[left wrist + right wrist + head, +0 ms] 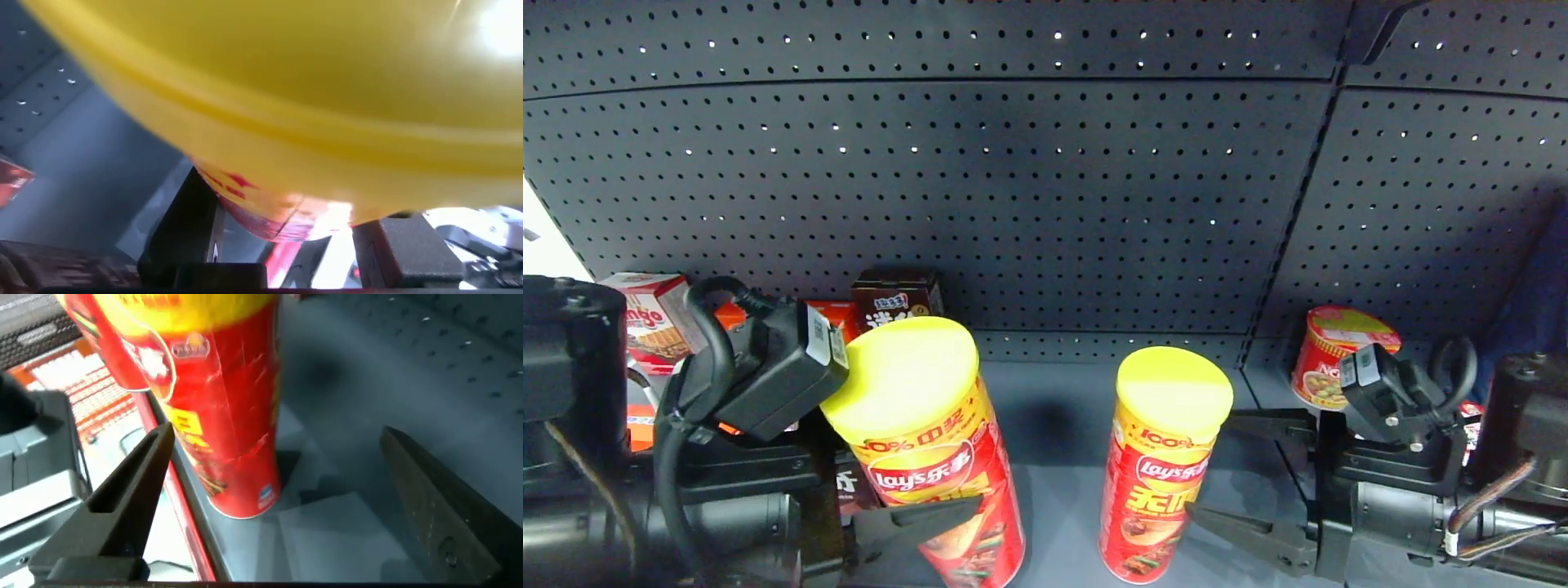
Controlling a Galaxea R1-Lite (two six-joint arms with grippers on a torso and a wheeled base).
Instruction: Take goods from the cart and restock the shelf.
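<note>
One yellow-lidded red cardboard tube (931,441) tilts in your left gripper's (939,506) closed jaws near the shelf's (1062,433) front edge. Its upright twin (1156,482) stands beside your right gripper's (1225,478) wide, empty jaws. Likely light and crushable, so hold mid-body.

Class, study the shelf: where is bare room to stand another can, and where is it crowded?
Free: the bare shelf strip between the left can and right can, running back to the pegboard. Crowded: the back left corner with boxes, and the right side, where the open right tool flanks that can near a noodle cup.
</note>
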